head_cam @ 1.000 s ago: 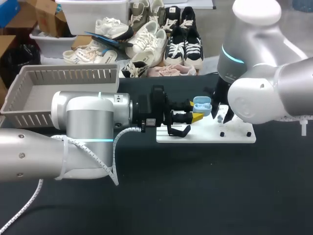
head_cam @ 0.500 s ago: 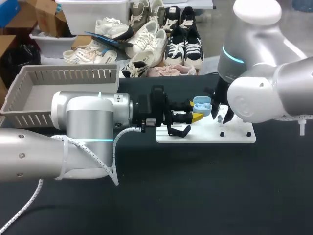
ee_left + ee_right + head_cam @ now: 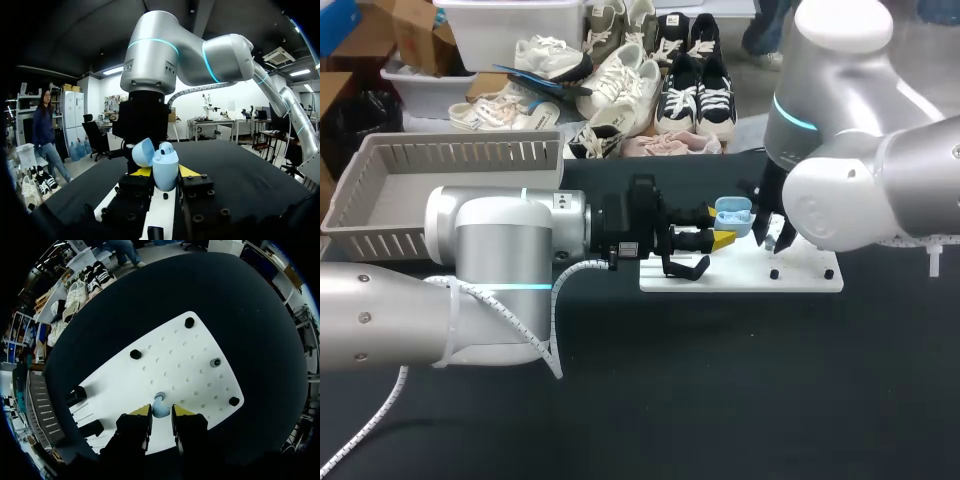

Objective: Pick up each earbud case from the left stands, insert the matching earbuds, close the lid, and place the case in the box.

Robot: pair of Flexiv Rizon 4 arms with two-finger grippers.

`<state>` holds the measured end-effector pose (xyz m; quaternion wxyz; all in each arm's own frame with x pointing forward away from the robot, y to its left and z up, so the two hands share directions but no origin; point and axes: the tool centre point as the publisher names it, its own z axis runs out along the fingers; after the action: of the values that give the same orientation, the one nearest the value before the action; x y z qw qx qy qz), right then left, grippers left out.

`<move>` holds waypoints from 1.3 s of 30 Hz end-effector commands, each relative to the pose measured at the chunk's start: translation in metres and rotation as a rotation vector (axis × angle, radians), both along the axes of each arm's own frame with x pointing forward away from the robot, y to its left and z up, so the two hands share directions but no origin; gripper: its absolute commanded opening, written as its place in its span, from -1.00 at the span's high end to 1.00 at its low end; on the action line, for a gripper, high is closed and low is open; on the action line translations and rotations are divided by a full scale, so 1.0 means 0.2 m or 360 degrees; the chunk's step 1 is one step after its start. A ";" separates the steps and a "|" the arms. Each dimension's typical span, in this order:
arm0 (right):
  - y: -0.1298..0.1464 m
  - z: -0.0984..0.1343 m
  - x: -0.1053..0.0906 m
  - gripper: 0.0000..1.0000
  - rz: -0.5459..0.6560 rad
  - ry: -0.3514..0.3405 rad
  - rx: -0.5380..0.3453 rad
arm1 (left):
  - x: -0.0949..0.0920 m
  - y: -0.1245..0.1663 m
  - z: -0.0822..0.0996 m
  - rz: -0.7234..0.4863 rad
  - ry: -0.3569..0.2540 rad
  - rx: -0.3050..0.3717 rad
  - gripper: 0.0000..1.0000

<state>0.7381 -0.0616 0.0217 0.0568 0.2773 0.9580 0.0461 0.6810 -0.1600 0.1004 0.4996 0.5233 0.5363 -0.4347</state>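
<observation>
Matte black table (image 3: 720,380). At its far left sits a grey slatted plastic basket (image 3: 380,200); a flat white perforated board (image 3: 800,275) lies at centre right. The left pincer (image 3: 165,174) is clamped on a smooth, rounded pale-blue earbud case (image 3: 165,165), held upright above the board with its lid open. The right pincer (image 3: 161,416) points down at the board with a small blue earbud (image 3: 159,408) at its tips; whether it grips cannot be told.
</observation>
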 end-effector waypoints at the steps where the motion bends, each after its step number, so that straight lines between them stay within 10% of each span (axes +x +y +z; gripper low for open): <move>1: 0.01 -0.01 0.01 0.61 0.0000 0.0009 -0.0004 | 0.00 0.00 -0.01 0.0003 -0.0003 -0.0006 1.00; 7: 0.01 -0.01 0.02 1.00 0.0004 0.0012 -0.0003 | 0.00 0.00 -0.01 0.0003 -0.0003 -0.0006 1.00; 29: -0.17 0.26 -0.12 1.00 -0.0108 -0.0073 0.0055 | 0.00 0.00 -0.01 0.0003 -0.0003 -0.0006 1.00; 39: -0.36 0.47 -0.13 1.00 0.0174 -0.0108 0.0121 | 0.00 0.00 -0.01 0.0003 -0.0003 -0.0006 1.00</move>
<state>0.7223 -0.1211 0.1004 0.0765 0.2374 0.9653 0.0773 0.6810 -0.1601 0.1004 0.4996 0.5233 0.5363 -0.4347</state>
